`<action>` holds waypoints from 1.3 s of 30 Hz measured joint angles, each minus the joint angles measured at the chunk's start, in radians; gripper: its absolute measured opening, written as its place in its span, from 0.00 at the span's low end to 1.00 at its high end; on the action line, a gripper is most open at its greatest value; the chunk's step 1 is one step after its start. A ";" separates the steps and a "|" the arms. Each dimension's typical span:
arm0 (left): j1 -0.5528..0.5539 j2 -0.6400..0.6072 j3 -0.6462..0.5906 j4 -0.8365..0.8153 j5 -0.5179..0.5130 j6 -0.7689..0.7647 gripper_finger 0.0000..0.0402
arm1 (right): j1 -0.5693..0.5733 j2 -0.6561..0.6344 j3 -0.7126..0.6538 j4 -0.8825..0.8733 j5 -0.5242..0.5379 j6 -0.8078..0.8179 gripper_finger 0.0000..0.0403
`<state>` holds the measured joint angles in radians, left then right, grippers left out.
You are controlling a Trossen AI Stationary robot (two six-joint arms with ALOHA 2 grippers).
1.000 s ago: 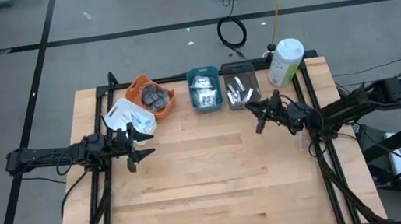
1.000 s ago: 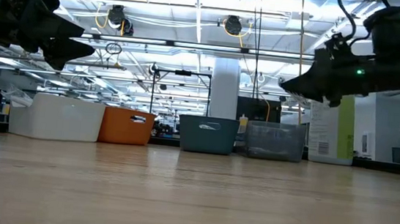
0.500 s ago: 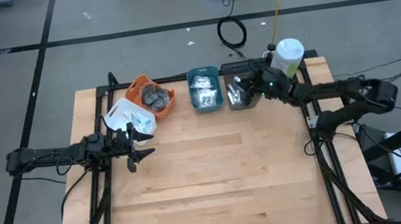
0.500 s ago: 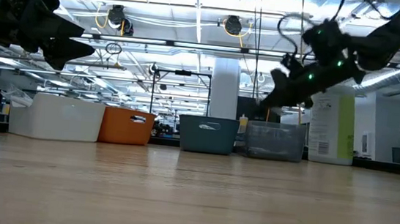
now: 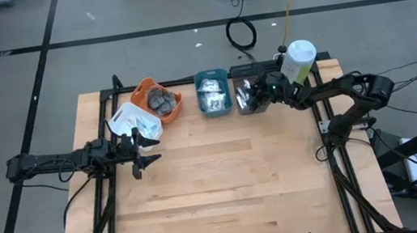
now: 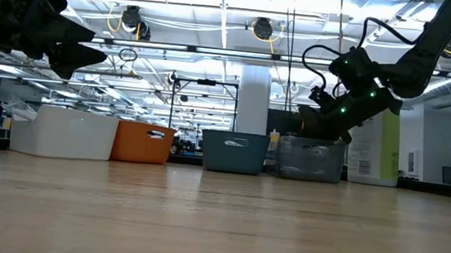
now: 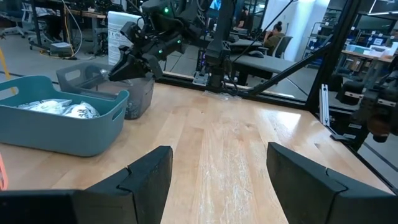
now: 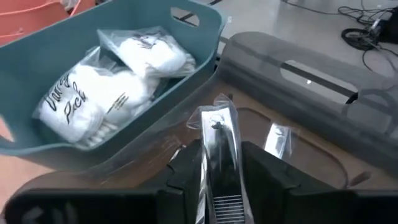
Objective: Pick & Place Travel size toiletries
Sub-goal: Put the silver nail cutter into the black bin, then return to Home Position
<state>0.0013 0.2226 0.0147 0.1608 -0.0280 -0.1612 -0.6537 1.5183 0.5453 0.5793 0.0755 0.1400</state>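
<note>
The right pincer [image 5: 261, 93] hung over the grey bin [image 5: 251, 102] at the far edge of the table [image 5: 225, 179], its fingers [image 8: 264, 177] clamped on a small silver nail clipper in a clear wrapper, held inside that bin; one more wrapped silver piece [image 8: 276, 138] lay on the bin's floor just beside it. The left pincer [image 5: 141, 151] waited above the table's left side, near the white bin [image 5: 134, 123], with its two fingers [image 7: 146, 180] spread well apart and nothing between them.

Four bins stood in a row along the far edge: from the left, the white one, an orange bin [image 5: 157, 99], a teal bin [image 5: 213, 94] and the grey one. One big white-and-green bottle [image 5: 296, 64] stood to the right of the grey bin. In the orange bin lay a few dark grey round discs [image 5: 159, 99], too closely bunched to count. The teal bin held white clear-wrapped packets [image 8: 106, 93]; at least three showed in the right wrist view. What lay in the white bin could not be told.
</note>
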 joint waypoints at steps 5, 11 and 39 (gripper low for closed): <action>0.000 0.000 0.000 0.000 0.000 0.000 0.64 | 0.000 -0.009 0.000 -0.002 -0.001 0.002 0.33; 0.000 0.000 0.000 0.000 0.000 0.000 0.64 | 0.000 -0.079 0.000 -0.025 -0.021 -0.012 0.43; 0.000 0.000 0.000 0.000 0.000 0.000 0.64 | 0.001 -1.000 -0.094 -0.702 -0.372 -0.002 0.45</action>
<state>0.0013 0.2225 0.0147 0.1608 -0.0282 -0.1612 -0.6529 0.5182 0.4510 -0.1229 -0.2961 0.1381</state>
